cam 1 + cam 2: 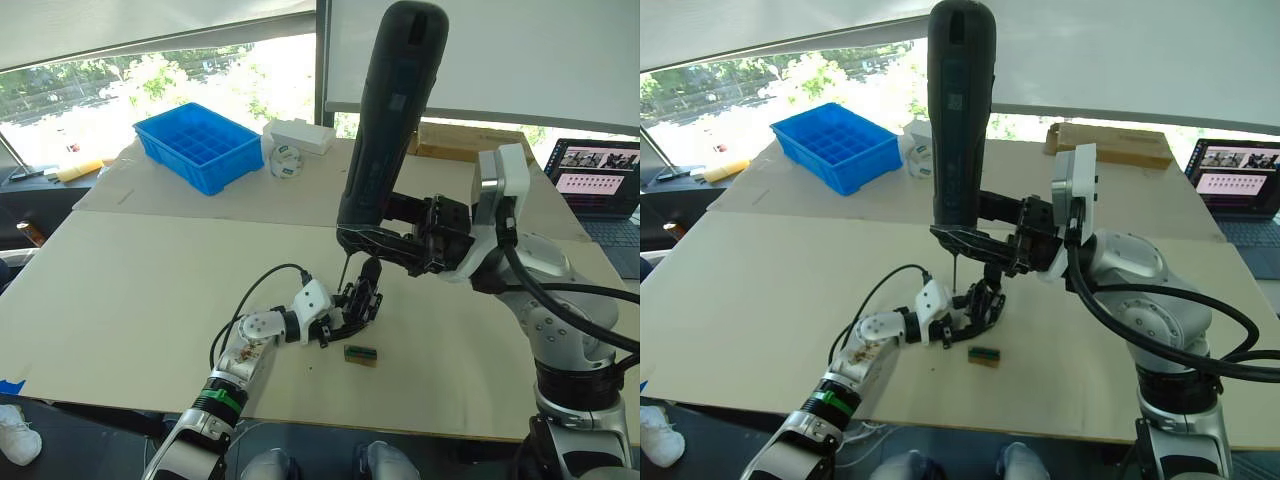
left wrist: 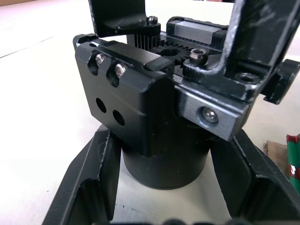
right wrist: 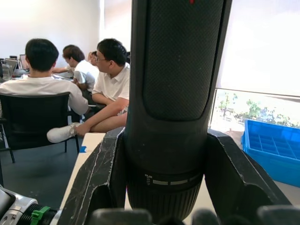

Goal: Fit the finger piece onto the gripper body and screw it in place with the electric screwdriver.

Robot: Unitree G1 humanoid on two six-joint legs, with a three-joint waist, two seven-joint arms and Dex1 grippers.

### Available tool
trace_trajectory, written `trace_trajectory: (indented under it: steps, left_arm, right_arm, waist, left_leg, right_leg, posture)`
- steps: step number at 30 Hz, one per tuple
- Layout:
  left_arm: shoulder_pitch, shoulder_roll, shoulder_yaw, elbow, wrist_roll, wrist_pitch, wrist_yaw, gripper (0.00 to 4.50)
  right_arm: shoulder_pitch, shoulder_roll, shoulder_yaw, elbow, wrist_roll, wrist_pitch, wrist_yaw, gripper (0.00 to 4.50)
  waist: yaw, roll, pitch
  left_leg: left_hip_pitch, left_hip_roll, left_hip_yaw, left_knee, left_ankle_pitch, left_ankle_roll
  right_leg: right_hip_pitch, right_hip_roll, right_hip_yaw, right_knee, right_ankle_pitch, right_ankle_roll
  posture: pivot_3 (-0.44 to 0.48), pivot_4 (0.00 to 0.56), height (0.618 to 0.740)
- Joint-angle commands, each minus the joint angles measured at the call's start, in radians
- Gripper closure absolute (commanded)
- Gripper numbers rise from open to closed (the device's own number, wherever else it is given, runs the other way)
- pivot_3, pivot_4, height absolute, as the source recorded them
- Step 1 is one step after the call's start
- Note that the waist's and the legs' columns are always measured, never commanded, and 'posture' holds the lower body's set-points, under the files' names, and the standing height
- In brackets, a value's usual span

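My right gripper point(image 1: 392, 243) is shut on the electric screwdriver point(image 1: 390, 120) and holds it upright over the table's middle. Its thin bit point(image 1: 953, 270) points down, ending just beside the gripper body point(image 1: 362, 300). The gripper body is a black blocky part with a pointed finger point(image 1: 370, 272) sticking up. My left gripper point(image 1: 348, 314) is shut on its round base low over the table. In the left wrist view a black block with two screws and two empty holes point(image 2: 126, 93) faces me. I can tell the finger piece apart from the body.
A small green-brown block point(image 1: 361, 354) lies just in front of the gripper body. At the back are a blue tray point(image 1: 197, 145), a tape roll point(image 1: 287, 160), a white box point(image 1: 302, 135) and a cardboard box point(image 1: 1110, 145). A laptop point(image 1: 600, 185) is far right. People point(image 3: 108, 79) sit beyond the table.
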Motion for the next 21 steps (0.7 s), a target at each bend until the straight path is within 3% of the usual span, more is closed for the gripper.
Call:
trace_trajectory:
  steps: [1, 21]
  left_arm:
    - [0.020, 0.000, -0.026, 0.017, 0.015, 0.030, -0.002, 2.22]
    - [0.034, 0.011, -0.026, 0.000, 0.010, 0.043, -0.006, 2.22]
  right_arm:
    - [-0.009, 0.013, -0.015, -0.032, -0.013, -0.041, 0.001, 2.59]
    - [0.050, 0.026, -0.012, -0.020, -0.108, -0.053, 0.036, 2.59]
  waist:
    - [0.000, 0.000, 0.000]
    - [-0.002, 0.000, 0.000]
  left_leg:
    - [0.000, 0.000, 0.000, 0.000, 0.000, 0.000]
    - [0.000, 0.000, 0.000, 0.000, 0.000, 0.000]
  right_leg:
    - [0.000, 0.000, 0.000, 0.000, 0.000, 0.000]
    - [0.000, 0.000, -0.001, 0.000, 0.000, 0.000]
  posture:
    - [0.000, 0.150, 0.740]
    - [0.000, 0.150, 0.740]
